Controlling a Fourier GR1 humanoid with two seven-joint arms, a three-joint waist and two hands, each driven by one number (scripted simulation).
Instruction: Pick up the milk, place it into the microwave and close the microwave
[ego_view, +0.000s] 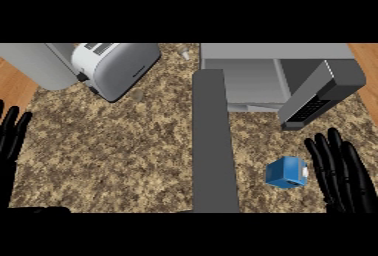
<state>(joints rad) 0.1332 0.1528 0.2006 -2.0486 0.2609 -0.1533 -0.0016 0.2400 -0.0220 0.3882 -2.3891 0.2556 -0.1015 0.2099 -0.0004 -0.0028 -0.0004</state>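
A small blue milk carton (286, 172) with a white cap stands on the speckled counter, at the lower right. My right hand (341, 170) is just to its right, fingers straight and open, not touching it. The grey microwave (275, 75) sits at the back right with its door (214, 140) swung wide open toward me, seen edge-on as a long grey bar left of the milk. Its dark control panel (319, 97) juts out at the right. My left hand (12, 132) rests open at the left edge.
A silver toaster (118, 65) lies at the back left beside a grey appliance (37, 62). Wooden floor (15, 85) shows beyond the counter's left edge and at the far right.
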